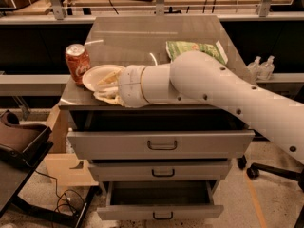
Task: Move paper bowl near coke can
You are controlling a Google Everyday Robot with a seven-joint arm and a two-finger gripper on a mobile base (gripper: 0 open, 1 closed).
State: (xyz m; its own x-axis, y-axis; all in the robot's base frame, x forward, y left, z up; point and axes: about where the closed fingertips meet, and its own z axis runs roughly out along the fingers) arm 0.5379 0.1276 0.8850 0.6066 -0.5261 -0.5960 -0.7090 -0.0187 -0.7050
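The coke can point(78, 63) stands upright at the left front corner of the cabinet top point(142, 32). The off-white paper bowl point(96, 75) sits just right of the can, almost touching it. My gripper point(108, 87) reaches in from the right on a thick white arm point(209, 87). One finger point(110, 77) lies over the bowl's inside and the other sits under its front rim, and the gripper is opening at the bowl's near-right edge. The arm hides the bowl's right side.
A green chip bag point(194, 49) lies at the back right of the top. Below are several drawers; the bottom drawer point(161, 194) is pulled open. A dark chair point(19, 141) and a cardboard box point(59, 163) stand at the left. Two small bottles point(261, 66) stand at the right.
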